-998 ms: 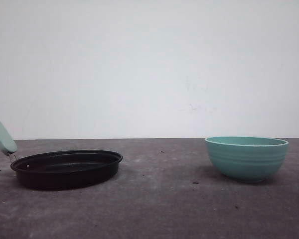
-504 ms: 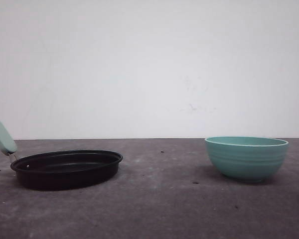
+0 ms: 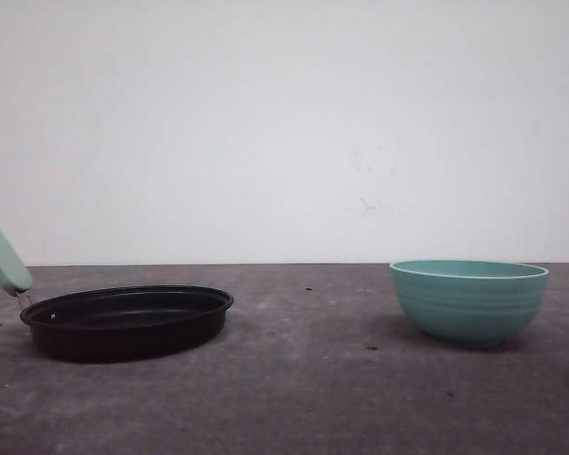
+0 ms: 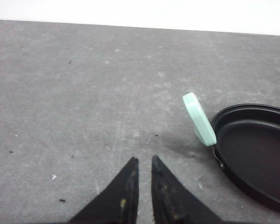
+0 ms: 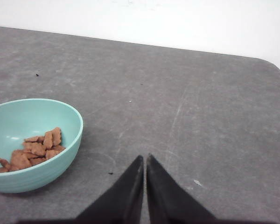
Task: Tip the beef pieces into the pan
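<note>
Sitting untouched in the teal ribbed bowl (image 5: pixel 30 144), the beef pieces (image 5: pixel 31 150) form a small reddish-brown heap against its inner wall, so by the look of things the pour has not begun. In the front view that bowl (image 3: pixel 469 300) stands on the right of the grey tabletop (image 3: pixel 303 379), well apart from the black frying pan (image 3: pixel 128 320) on the left, whose mint-green handle (image 3: pixel 5 259) juts up and outward. The pan's inside (image 4: pixel 261 149) looks bare in the left wrist view, with no pieces in it.

The right pincer (image 5: pixel 145 161) hangs above bare tabletop near the bowl, not touching it, its two dark fingers pressed together at the tips with nothing between them. The left pincer (image 4: pixel 144 162) hovers beside the pan's handle (image 4: pixel 199 119), its fingers nearly together with only a thin slit showing, and it too grips nothing.

What is left, as I judge it, is the whole job: taking hold of the bowl, carrying it across to the pan and tipping the beef in.

Against the front views from a second and half a second ago, nothing differs: pan and bowl stand in the same spots.
</note>
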Motion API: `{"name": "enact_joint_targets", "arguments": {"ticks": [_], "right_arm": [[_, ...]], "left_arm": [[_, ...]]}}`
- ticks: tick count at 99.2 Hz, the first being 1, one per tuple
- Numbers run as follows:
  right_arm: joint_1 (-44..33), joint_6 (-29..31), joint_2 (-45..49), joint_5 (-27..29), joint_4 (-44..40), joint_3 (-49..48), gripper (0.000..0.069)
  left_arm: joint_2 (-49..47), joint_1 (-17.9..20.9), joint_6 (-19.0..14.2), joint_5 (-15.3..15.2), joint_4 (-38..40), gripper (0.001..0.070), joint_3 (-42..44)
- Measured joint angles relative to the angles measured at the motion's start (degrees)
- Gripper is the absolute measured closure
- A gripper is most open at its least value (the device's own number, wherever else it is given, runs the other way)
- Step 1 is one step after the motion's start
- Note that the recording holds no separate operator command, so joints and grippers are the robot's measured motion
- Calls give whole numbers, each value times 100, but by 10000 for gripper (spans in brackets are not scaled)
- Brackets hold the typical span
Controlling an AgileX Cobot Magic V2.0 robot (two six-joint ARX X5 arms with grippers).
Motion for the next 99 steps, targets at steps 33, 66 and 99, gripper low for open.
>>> {"name": "enact_joint_targets", "arguments": {"ticks": [33, 66, 99], "right_arm": [[0, 94, 0, -28, 13, 0, 684], [0, 658, 0, -201, 866, -2, 684], [0, 2118, -2, -643, 1331, 46, 684]], "left_arm": [[0, 0, -330, 81, 98, 685, -24], [0, 0, -1019, 48, 127, 685, -37], [70, 0, -2013, 671, 0, 685, 404]]}}
